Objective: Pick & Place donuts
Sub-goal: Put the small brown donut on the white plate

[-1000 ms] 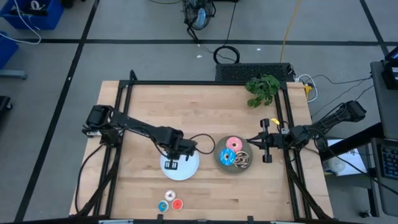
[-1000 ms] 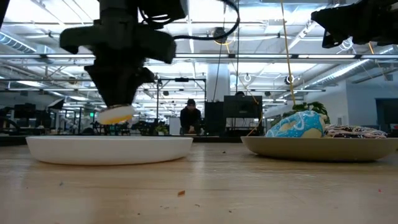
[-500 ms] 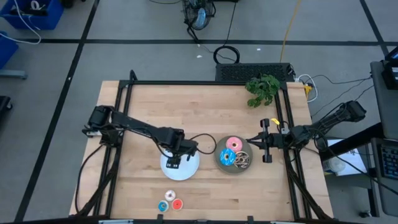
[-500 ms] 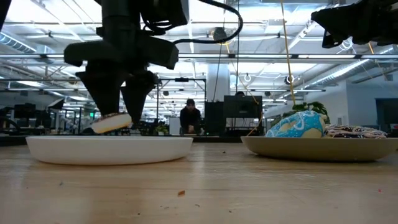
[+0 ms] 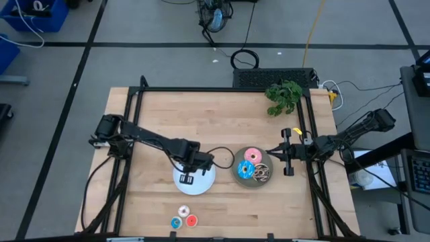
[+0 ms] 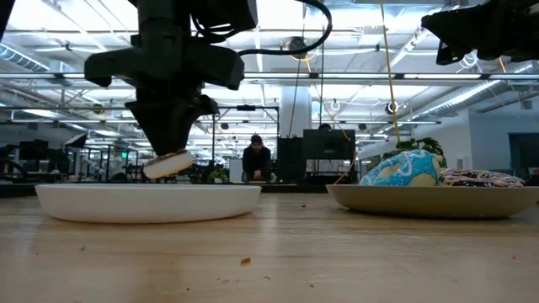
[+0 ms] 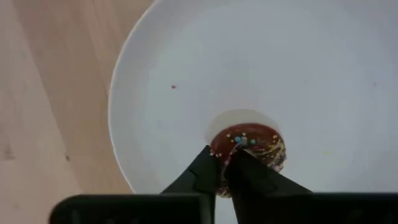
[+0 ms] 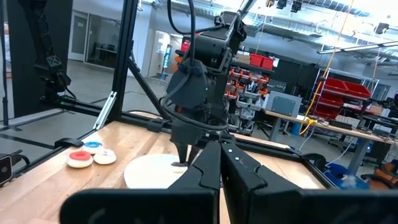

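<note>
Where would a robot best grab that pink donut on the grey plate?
Probably from straight above, one finger through the hole of the pink donut, pinching its outer band on the side away from the blue white-drizzled donut: it lies flat on the grey plate, hole up.

My dark fingers (image 7: pixel 208 177) pinched a brown donut (image 7: pixel 249 147) speckled with coloured sprinkles, over a white plate (image 7: pixel 311 74) on pale wood (image 7: pixel 56 93)

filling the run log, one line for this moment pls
left gripper: shut on mini brown sprinkled donut, just above round white plate | right gripper: shut, waiting beside round grey plate
</note>
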